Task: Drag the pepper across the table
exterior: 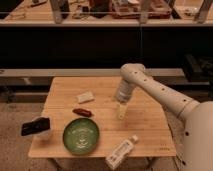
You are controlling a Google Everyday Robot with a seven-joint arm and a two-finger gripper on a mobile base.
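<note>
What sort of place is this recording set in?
Probably a robotics lab or workshop: a wooden table laid out with a red pepper, green plate and bottle, with cluttered workbenches behind. The gripper is at mid-table, apart from the pepper.

Wooden table (145, 125), speckled floor (12, 152), long bench (30, 22) behind

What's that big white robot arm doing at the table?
The white robot arm's gripper hangs over the middle of the light wooden table, pointing down. The small dark red pepper it should drag lies apart from it, untouched, right behind the round green plate. A white plastic bottle lies at the table's front edge.
</note>
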